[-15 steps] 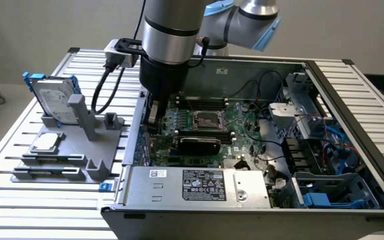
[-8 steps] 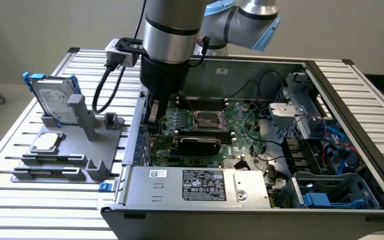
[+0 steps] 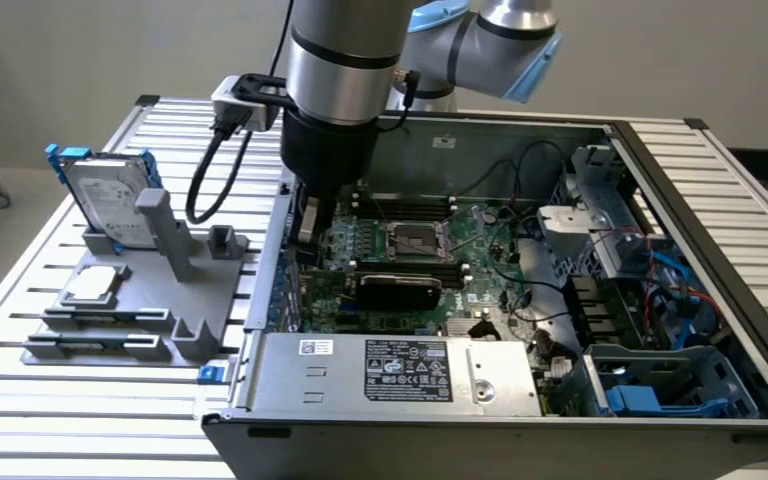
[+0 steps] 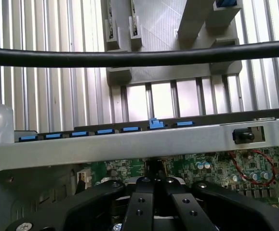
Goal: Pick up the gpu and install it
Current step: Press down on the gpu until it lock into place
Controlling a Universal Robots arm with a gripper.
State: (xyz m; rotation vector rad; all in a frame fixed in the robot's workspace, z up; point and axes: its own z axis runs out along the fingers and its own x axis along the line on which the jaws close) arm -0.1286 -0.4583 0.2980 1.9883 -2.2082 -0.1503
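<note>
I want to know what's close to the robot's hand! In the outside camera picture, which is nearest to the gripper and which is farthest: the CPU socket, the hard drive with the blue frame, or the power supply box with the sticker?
From the gripper, at the case's wall on the exterior view's left:
1. CPU socket, mid-motherboard, nearest.
2. Power supply box, front of the case.
3. Hard drive, upright in the gray holder outside the case, farthest.
</note>
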